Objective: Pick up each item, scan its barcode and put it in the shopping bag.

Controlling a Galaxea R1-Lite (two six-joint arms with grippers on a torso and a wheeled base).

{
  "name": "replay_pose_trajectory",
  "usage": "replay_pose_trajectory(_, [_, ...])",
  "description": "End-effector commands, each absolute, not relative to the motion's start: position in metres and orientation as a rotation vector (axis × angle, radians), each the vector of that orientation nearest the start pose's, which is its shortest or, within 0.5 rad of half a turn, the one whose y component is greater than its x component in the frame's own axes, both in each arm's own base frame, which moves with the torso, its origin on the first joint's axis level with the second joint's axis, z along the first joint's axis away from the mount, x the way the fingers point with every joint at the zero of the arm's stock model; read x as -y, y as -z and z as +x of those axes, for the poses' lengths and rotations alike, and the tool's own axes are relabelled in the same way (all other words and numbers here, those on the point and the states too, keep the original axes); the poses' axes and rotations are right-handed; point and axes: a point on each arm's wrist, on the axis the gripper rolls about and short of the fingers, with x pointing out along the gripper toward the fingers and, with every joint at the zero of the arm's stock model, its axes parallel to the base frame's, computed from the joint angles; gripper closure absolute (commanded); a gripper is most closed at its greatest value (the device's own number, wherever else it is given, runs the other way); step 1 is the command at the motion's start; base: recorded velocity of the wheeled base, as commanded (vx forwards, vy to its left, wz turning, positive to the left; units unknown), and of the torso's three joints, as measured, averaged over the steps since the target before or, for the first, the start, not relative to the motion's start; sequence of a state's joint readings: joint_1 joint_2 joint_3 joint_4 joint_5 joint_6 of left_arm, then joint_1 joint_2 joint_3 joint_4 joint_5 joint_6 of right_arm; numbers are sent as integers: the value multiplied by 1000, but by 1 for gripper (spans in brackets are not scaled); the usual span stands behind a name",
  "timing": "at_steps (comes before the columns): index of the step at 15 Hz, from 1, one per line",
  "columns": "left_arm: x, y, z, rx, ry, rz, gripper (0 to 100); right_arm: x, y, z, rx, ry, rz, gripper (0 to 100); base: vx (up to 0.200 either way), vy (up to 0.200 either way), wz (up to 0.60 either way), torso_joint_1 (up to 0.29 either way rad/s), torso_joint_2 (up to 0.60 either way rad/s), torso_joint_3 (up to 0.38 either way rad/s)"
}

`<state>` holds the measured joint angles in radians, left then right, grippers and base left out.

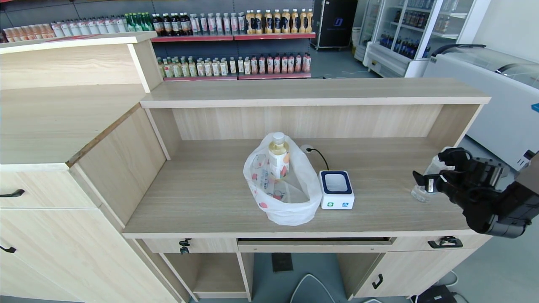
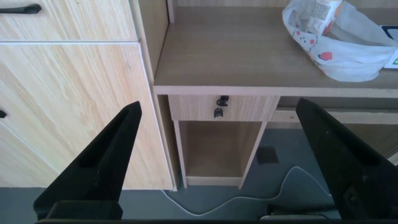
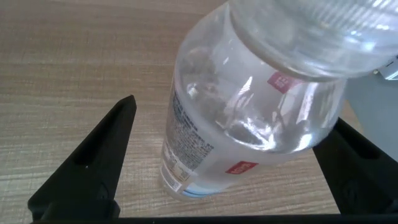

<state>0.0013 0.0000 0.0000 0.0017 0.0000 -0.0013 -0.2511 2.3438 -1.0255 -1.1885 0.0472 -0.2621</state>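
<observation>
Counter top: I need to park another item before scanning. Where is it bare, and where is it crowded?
Widest bare stretch: between the left side panel and the shopping bag. A second lies between the scanner and the clear bottle near the right end. Crowded: the middle, where bag and scanner sit close together with the cable behind them.

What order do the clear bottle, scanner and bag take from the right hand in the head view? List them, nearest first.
1. Clear bottle: at the right hand itself, at the right end of the counter.
2. Scanner: mid-counter, on the hand's left.
3. Bag: just beyond the scanner, further left, with a drink bottle standing inside.
</observation>
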Motion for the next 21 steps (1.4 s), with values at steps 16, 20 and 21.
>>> replay_pose_trajectory(16, [0,-75,-23,-3,-2,-2,0,100,-41,436,-116,166,-250,100,0,0,0,0,0,0])
replay_pose_trajectory(20, [0,-75,-23,-3,-2,-2,0,94,-44,437,-110,153,-251,100,0,0,0,0,0,0])
replay_pose_trajectory(21, [0,-75,-23,-3,-2,-2,0,93,-46,437,-105,152,-252,100,0,0,0,0,0,0])
